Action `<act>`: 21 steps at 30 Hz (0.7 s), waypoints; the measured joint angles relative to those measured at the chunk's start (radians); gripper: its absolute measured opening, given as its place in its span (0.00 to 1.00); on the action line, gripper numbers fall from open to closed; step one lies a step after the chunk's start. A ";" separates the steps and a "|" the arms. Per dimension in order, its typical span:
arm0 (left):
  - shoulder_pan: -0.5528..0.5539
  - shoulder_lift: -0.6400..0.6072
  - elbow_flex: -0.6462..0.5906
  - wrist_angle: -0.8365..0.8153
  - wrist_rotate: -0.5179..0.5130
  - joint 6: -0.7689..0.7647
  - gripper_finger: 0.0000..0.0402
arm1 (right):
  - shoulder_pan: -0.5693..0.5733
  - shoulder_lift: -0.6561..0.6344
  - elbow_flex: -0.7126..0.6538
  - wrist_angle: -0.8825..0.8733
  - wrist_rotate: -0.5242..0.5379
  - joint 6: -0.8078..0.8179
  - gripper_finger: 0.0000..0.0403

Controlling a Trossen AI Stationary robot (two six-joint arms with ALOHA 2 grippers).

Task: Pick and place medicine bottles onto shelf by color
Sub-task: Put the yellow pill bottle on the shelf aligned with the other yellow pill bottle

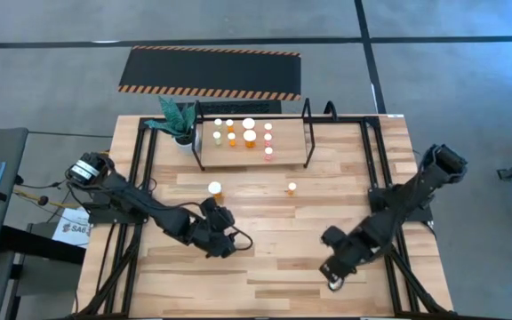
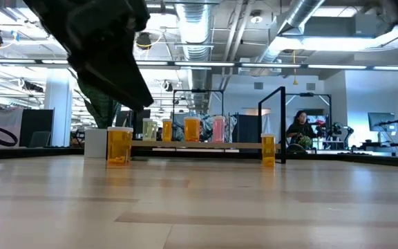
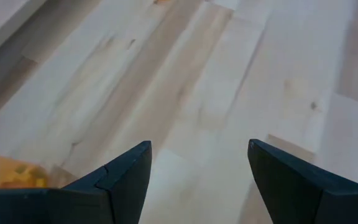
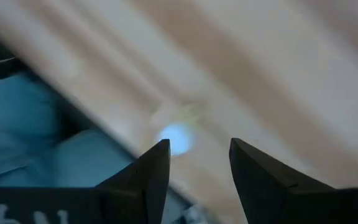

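Overhead and wrist views of a two-arm sorting task, read from left to right.

**Left arm.** The left gripper (image 1: 219,233) hovers low over the tabletop (image 1: 265,267) with its fingers (image 3: 129,171) spread and nothing between them. A large orange bottle (image 1: 214,188) stands upright just ahead of this gripper, on the side toward the shelf (image 1: 252,142). In the left wrist view an orange body shows just off one finger rather than in the gap, probably this same bottle, though only an edge of it is in frame. Its long axis is vertical, white cap up.

**Centre.** A small orange bottle (image 1: 292,188) stands upright farther along, roughly midway between the two grippers and well clear of both. Beyond both loose bottles, the shelf already carries a cluster of capped bottles, yellow toward the plant (image 1: 178,120), orange in the middle and pink at the far end.

**Right arm.** The right gripper (image 1: 334,271) sits near the tabletop's front edge, turned away from the shelf, its fingers (image 4: 157,168) moderately parted and empty.

**Key relation.** The left gripper is clearly nearer the large orange bottle. Judged from this layout, a short forward reach with a slight sideways correction would bring the upright bottle between the spread fingers.
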 joint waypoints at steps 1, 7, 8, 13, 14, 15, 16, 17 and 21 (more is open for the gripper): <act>-0.009 0.000 0.000 0.002 0.000 0.000 0.63 | 0.017 0.000 0.000 0.034 0.000 0.035 0.47; -0.057 0.000 0.000 0.002 -0.024 -0.026 0.63 | 0.078 0.000 0.000 0.129 0.031 0.202 0.50; -0.064 0.000 0.000 0.002 -0.031 -0.031 0.63 | 0.082 0.000 0.000 0.119 0.038 0.219 0.51; -0.094 0.000 0.000 0.002 -0.032 -0.061 0.63 | 0.086 0.018 0.000 0.139 0.059 0.248 0.55; -0.099 0.000 0.000 0.002 -0.033 -0.064 0.63 | 0.089 0.019 -0.001 0.140 0.059 0.247 0.56; -0.103 0.000 0.000 0.002 -0.033 -0.068 0.63 | 0.093 0.026 0.000 0.144 0.059 0.244 0.56; -0.108 0.000 0.000 0.001 -0.035 -0.074 0.63 | 0.093 0.038 0.001 0.156 0.059 0.244 0.57; -0.112 0.000 0.000 0.001 -0.042 -0.078 0.63 | 0.090 0.052 0.001 0.161 0.059 0.243 0.57; -0.122 0.000 0.000 -0.004 -0.058 -0.103 0.63 | 0.099 0.092 0.000 0.197 0.042 0.208 0.57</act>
